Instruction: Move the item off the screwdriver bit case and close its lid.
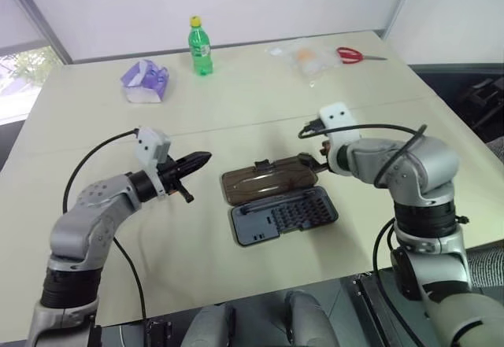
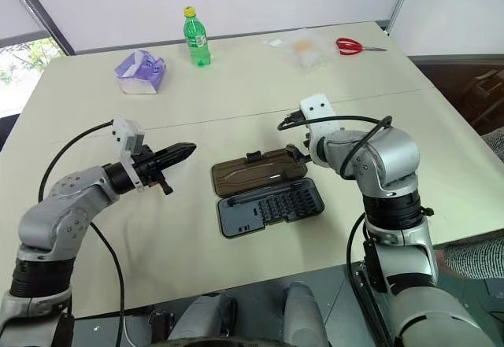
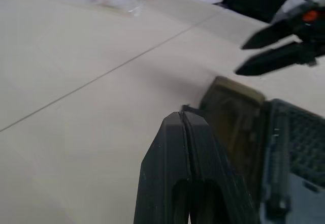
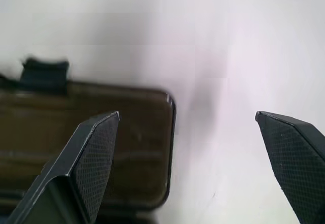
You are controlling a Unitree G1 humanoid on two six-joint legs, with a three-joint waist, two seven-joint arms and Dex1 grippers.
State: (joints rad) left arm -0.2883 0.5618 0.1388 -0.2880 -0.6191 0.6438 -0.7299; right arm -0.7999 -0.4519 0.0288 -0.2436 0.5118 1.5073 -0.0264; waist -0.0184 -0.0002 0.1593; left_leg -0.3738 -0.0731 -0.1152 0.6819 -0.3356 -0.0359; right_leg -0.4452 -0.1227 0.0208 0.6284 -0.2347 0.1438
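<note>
Open at the frame's centre, the grey case [image 1: 285,215] has its lid [image 1: 266,181] flat. Right claw [image 4: 188,148] gapes wide and empty over the lid's corner, left claw [image 1: 198,160] is pressed together, empty. Swinging the lid may catch the small black clip [image 1: 262,164] at its far edge.

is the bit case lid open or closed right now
Open. The brown lid lies flat on the table behind the grey tray, whose rows of bits are uncovered.

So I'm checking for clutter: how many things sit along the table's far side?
4: a purple packet at far left, a green bottle beside it, a clear plastic bag further right, and red-handled scissors at its right. Nothing seems hidden.
</note>
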